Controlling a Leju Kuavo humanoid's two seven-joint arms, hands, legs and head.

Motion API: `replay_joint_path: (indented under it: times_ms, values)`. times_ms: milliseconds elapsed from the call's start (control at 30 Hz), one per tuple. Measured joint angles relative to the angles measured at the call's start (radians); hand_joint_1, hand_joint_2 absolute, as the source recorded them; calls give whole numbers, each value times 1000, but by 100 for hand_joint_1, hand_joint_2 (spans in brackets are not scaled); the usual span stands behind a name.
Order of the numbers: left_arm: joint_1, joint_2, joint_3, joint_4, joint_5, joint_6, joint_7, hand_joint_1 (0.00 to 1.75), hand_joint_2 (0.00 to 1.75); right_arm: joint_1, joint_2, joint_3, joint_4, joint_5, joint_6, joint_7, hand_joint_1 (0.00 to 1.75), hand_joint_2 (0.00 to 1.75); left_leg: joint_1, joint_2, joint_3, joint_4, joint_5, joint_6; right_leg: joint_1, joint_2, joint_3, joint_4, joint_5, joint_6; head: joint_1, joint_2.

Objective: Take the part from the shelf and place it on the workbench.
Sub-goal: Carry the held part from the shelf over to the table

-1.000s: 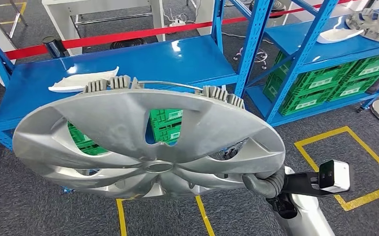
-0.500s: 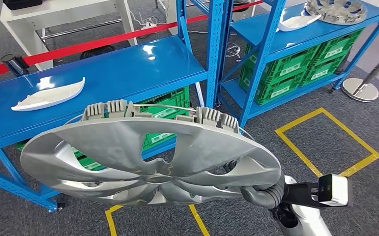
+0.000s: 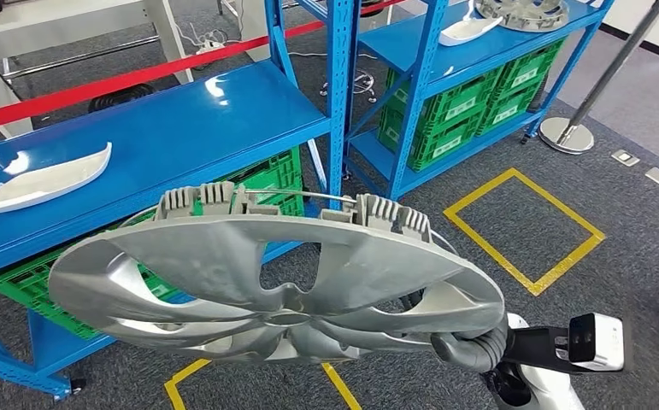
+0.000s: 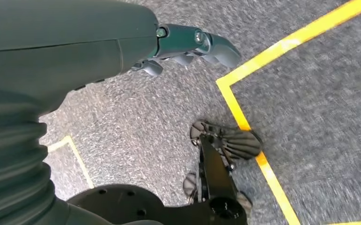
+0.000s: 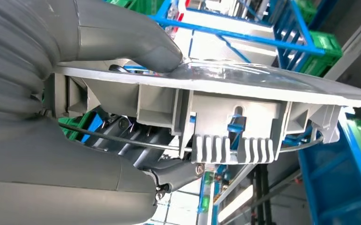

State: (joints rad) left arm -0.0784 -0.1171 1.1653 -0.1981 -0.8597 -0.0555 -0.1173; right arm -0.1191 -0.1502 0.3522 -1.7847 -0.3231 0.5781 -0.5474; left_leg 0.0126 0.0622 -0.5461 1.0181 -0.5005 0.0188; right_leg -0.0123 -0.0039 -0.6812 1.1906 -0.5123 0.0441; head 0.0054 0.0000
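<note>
Grey carpet (image 3: 633, 248) with yellow floor tape (image 3: 526, 224) beside blue shelving (image 3: 163, 137).

Large silver wheel cover (image 3: 274, 282) with curved spokes and open gaps between them, tilted nearly flat with its shiny face up and ribbed grey clips standing along the far rim. Pinched at the near rim by the right hand (image 3: 471, 346), thumb (image 5: 136, 44) pressed on the shiny face and dark fingers (image 5: 173, 171) under the clip side. Stretching away from that hand toward the robot's left, carried in the air.
</note>
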Motion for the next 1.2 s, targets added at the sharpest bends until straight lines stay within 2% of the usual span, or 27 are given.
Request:
replay_joint_path:
  times_ms: [67, 100, 133, 200, 267, 333, 367, 400, 433, 467, 500, 567, 600, 633, 700, 733, 767, 833, 867, 900, 933, 967, 1000, 1033, 1100, 1133, 1200]
  values:
    - [-1, -2, 0, 0, 0, 0, 1, 0, 175, 4, -4, 0, -5, 1, -1, -1, 175, 175, -4, 15, 2, 2, -5, -8, 8, -32, 70, -128, 40, -13, 2, 0]
    - [-2, -3, 0, 0, 0, 0, 2, 0, 175, 7, -5, 0, -8, 1, -2, -1, 175, 175, -7, 22, 4, 3, -7, -13, 11, -41, 86, -160, 46, -19, 2, 0]
    - [-3, -4, 0, 0, 0, 0, 2, 0, 175, 10, -7, 0, -11, 1, -2, -2, 175, 175, -8, 28, 6, 1, -9, -19, 14, -41, 88, -169, 44, -25, 2, 0]
    - [-7, -6, 0, 0, 0, 0, 2, 0, 175, 20, -11, 0, -15, 2, -2, -3, 175, 175, -7, 36, 11, -1, -12, -30, 12, -24, 86, -173, 48, -37, 2, 0]
    - [-8, -8, 0, 1, 0, -1, 2, 0, 175, 25, -14, 0, -19, 3, -2, -4, 175, 175, -3, 2, -3, 36, -40, -42, 5, -9, 87, -178, 53, -48, -1, 0]
    - [-7, -10, 0, 3, -1, -4, 2, 0, 175, 27, -15, 1, -20, 4, 0, -6, 175, 175, -1, -43, -57, 153, -103, -49, 3, 8, 87, -180, 55, -54, -7, 0]
    - [-5, -11, 0, 4, -1, -5, 3, 0, 175, 27, -15, 2, -20, 5, 1, -7, 175, 175, -1, -52, -90, 222, -132, -51, 3, 17, 87, -179, 55, -55, -9, 0]
    - [-4, -12, 0, 5, -1, -6, 3, 0, 175, 27, -15, 2, -20, 6, 1, -8, 175, 175, -1, -55, -116, 271, -145, -52, 4, 28, 87, -179, 55, -55, -10, 0]
    - [-3, -13, 0, 5, -1, -7, 4, 0, 175, 27, -15, 2, -20, 7, 1, -8, 175, 175, -1, -56, -125, 284, -138, -51, 4, 39, 87, -178, 55, -55, -11, 0]
    - [-3, -13, 0, 6, -1, -8, 4, 0, 175, 27, -15, 2, -20, 8, 2, -8, 175, 175, 0, -59, -115, 256, -110, -50, 4, 50, 88, -178, 55, -54, -11, 0]
    - [-3, -14, 0, 6, 0, -8, 5, 0, 175, 26, -15, 2, -20, 9, 3, -8, 175, 175, 1, -67, -88, 193, -71, -48, 3, 61, 89, -176, 55, -53, -12, 0]
    - [-4, -15, 0, 6, 0, -9, 5, 0, 175, 22, -15, 3, -20, 11, 7, -7, 175, 175, 4, -107, -29, 59, -13, -43, 4, 82, 87, -173, 54, -46, -14, 0]
    - [-4, -16, 0, 7, 1, -9, 5, 0, 175, 19, -15, 3, -20, 14, 9, -7, 175, 175, 4, -121, -13, 21, -1, -40, 4, 91, 84, -171, 55, -40, -14, 0]
    - [-5, -18, 0, 7, 2, -9, 5, 0, 175, 16, -15, 3, -21, 18, 10, -7, 175, 175, 3, -127, -9, 7, -1, -35, 3, 100, 81, -171, 56, -32, -14, 0]
    - [-6, -22, 0, 8, 3, -9, 4, 0, 175, 13, -15, 4, -24, 29, 10, -7, 175, 175, 0, -108, -7, 3, 2, -22, 1, 112, 77, -173, 60, -18, -13, 0]
    - [-6, -23, 0, 8, 3, -9, 2, 0, 175, 11, -15, 4, -26, 35, 7, -6, 175, 175, 1, -98, -6, 0, 5, -13, 1, 104, 73, -166, 56, -13, -12, 0]
    - [-7, -25, 0, 8, 2, -10, 0, 0, 175, 8, -15, 4, -29, 40, 3, -5, 175, 175, 2, -87, -4, -3, 8, -6, 2, 85, 61, -143, 41, -8, -9, 0]
    - [-7, -25, 0, 7, 1, -12, -7, 0, 175, 0, -15, 4, -35, 53, -7, -4, 175, 175, 1, -65, -3, -6, 9, 3, 3, 37, 10, -36, -17, -2, -3, 0]
    - [-6, -25, 0, 7, 0, -13, -9, 0, 175, -1, -15, 4, -37, 59, -12, -3, 175, 175, 0, -54, -4, -5, 8, 5, 2, 25, -24, 34, -48, 1, -2, 0]
    - [-6, -25, 0, 7, -1, -13, -11, 0, 175, -1, -15, 5, -40, 65, -16, -3, 175, 175, -1, -42, -4, -5, 8, 5, 2, 19, -52, 90, -67, 3, -1, 0]
    - [-6, -25, 0, 7, -2, -14, -12, 0, 175, -1, -15, 5, -42, 70, -19, -1, 175, 175, -1, -31, -5, -5, 7, 5, 1, 17, -63, 113, -69, 4, -1, 0]
    - [-7, -25, 0, 7, -3, -15, -12, 0, 175, 0, -16, 6, -45, 74, -21, 0, 175, 175, -2, -20, -5, -4, 6, 4, 1, 15, -53, 96, -52, 4, 0, 0]
    - [-7, -25, 0, 8, -5, -16, -12, 0, 175, 0, -17, 6, -49, 77, -21, 1, 175, 175, -2, -10, -4, -3, 4, 3, 1, 7, -22, 39, -22, 2, 1, 0]
    - [-8, -26, 0, 8, -7, -17, -12, 0, 175, -1, -18, 6, -54, 78, -22, 1, 175, 175, -2, -1, -3, -1, 2, 0, 2, -11, 20, -38, 7, -2, 2, 0]
    - [-10, -27, 0, 8, -11, -18, -12, 0, 175, -2, -20, 6, -66, 79, -21, 1, 175, 175, -7, 15, 0, 2, -4, -10, 8, -40, 80, -149, 41, -14, 3, 0]
    - [-10, -27, 0, 8, -12, -18, -12, 0, 175, -3, -23, 6, -71, 76, -21, 1, 175, 175, -9, 22, 2, 2, -6, -15, 11, -47, 89, -168, 44, -21, 3, 0]
    - [-12, -27, 0, 8, -13, -18, -12, 0, 175, -3, -32, 6, -79, 68, -20, 0, 175, 175, -10, 35, 7, -2, -8, -27, 12, -29, 86, -170, 45, -33, 2, 0]
